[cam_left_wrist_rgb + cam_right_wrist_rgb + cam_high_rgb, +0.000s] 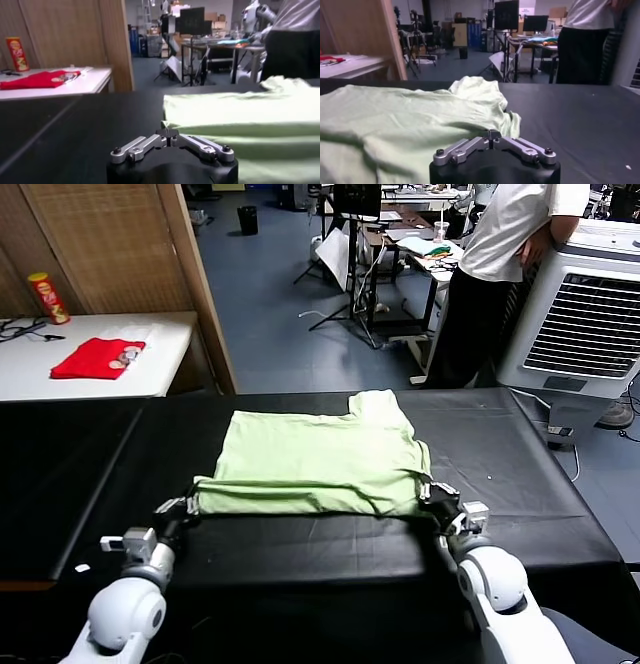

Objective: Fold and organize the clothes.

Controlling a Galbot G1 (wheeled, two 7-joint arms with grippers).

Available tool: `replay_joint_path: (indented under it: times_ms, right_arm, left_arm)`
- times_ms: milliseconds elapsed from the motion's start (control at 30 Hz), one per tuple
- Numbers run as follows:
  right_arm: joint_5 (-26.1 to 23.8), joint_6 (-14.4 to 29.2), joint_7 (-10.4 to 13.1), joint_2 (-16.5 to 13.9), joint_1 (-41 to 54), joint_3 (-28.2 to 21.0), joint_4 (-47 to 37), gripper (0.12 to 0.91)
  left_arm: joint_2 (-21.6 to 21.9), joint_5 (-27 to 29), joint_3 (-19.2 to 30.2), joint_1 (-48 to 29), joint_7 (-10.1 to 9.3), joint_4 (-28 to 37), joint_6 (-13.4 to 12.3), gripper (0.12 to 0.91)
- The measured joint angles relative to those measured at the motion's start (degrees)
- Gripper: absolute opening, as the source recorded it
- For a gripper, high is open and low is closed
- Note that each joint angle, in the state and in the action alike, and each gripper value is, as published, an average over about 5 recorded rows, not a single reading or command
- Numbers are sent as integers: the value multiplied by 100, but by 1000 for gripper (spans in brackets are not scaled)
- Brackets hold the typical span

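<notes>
Already the T-shirt [315, 462] lies partly folded at the black tabletop's [520, 484] middle. The left gripper [192, 502] is closed at its near left corner; the right gripper is nearly shut at the near right corner. More folds seem left.

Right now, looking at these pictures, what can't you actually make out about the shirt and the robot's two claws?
- Right gripper: head view, its fingertips disappear at the T-shirt hem; a grip cannot be confirmed.
- Left gripper: shut at the other hem corner; cloth hides what is pinched.
- T-shirt print: not visible in any view.
- Both wrist views: the gripper's own body blocks the contact point.
- Red cloth on the white side table: too small to identify.
</notes>
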Motion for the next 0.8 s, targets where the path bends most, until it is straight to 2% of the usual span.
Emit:
replay_joint_path:
  times_ms: [100, 133, 267, 367, 500, 667, 800]
  right_arm:
    - [47, -126, -132, -83, -124, 67, 209, 442]
    - [47, -159, -150, -115, -181, 95, 293, 492]
    - [32, -245, -160, -255, -467, 225, 639, 708]
    - [0, -251, -182, -330, -703, 301, 836, 784]
    - [-56, -236, -212, -365, -1009, 342, 973, 782]
    - [-126, -235, -217, -343, -1202, 344, 1030, 683]
    - [-181, -235, -217, -318, -1253, 340, 1034, 545]
  left_arm:
    - [-5, 3, 46, -51, -9, -8, 31, 174]
    - [-6, 4, 54, -54, -9, -19, 34, 211]
    - [13, -22, 30, 7, -1, -100, 59, 432]
    - [45, -90, -30, 112, 30, -198, 89, 600]
    - [77, -239, -85, 307, 116, -319, 143, 764]
    - [70, -596, -118, 479, 181, -323, 240, 797]
    - [61, -908, -145, 505, 197, -276, 291, 776]
